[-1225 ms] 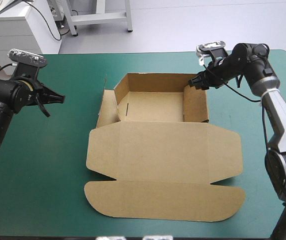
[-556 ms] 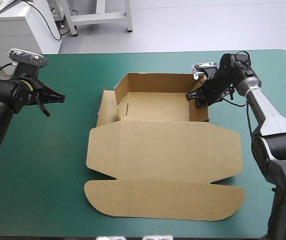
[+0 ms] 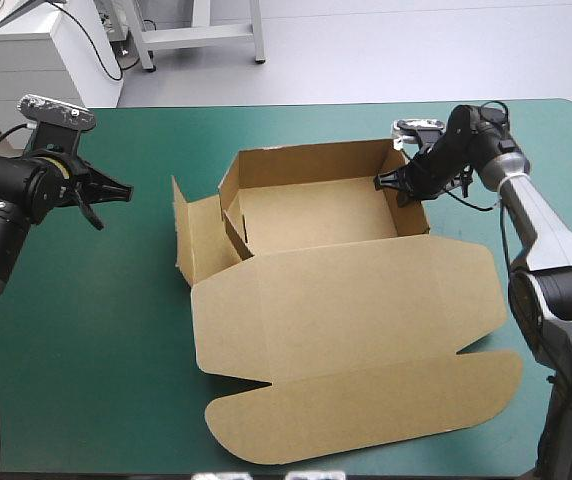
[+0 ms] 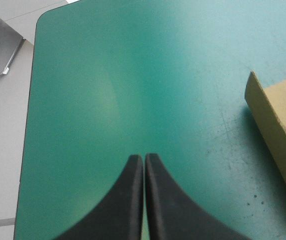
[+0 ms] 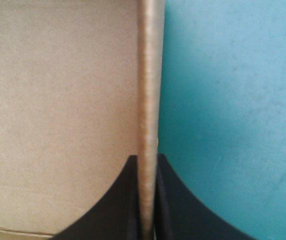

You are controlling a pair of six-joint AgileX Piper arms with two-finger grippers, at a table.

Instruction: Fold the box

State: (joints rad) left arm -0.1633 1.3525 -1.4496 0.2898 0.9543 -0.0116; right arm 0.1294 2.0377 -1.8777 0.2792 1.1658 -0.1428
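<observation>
The right gripper (image 3: 398, 183) is pinching the right wall of the brown box (image 3: 346, 300) — matte board held edge-on between its black fingers (image 5: 178, 215). The box is sitting mid-table on the teal-green cover (image 3: 96, 330), an open tray, its smooth lid lying flat with the rounded flap nearest. The left gripper (image 3: 116, 190) is hovering to the left, fins pressed together — apart from the board.

The brown cardboard box (image 3: 311, 212), a cut sheet, sits skewed on the teal-green cover (image 3: 116, 330): an open tray, far and side walls raised, lid flat nearside, 1 left flap splayed outward.
</observation>
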